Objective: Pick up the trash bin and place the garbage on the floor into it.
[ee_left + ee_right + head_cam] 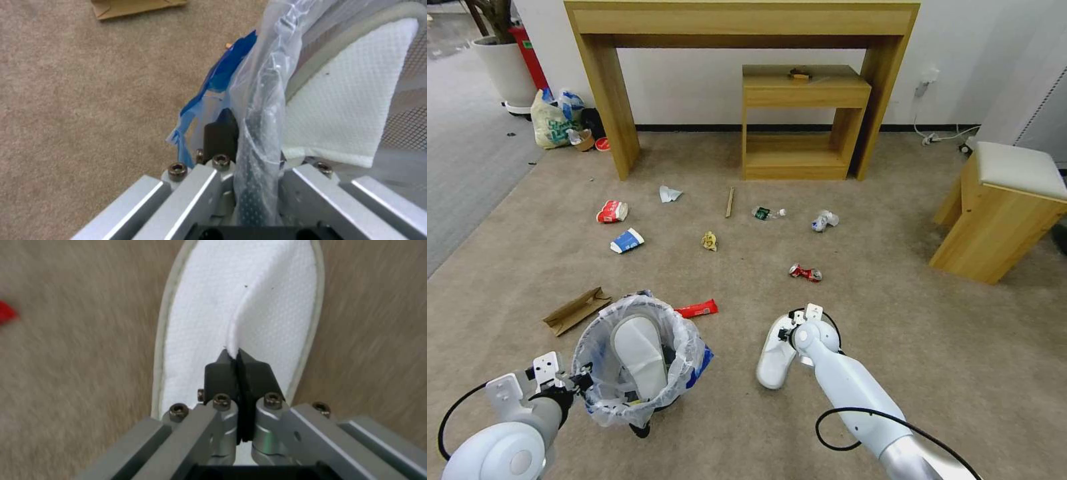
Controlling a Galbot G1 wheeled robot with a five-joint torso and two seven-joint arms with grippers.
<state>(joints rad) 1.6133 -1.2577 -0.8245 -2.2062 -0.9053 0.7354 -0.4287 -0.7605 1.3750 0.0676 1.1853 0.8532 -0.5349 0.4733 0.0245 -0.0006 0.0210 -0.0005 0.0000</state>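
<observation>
Two slippers: one white slipper (639,353) stands inside the trash bin (687,357); the other slipper (774,360) lies on the floor (894,320) just right of it.
Bin look: black, round, clear crinkly liner with blue patch.
Left gripper (249,156): low at the bin's near-left rim, fingers clamped on rim and liner.
Right gripper (239,365): reaching down, fingers pinched tight on the second slipper's upper fold.
Open room: red wrapper (697,309) and cardboard (575,310) near the bin; bare carpet to the right.

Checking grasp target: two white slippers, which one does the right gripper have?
The slipper on the floor: the right gripper is pinched shut on its upper fabric. The other slipper stands inside the trash bin.
</observation>
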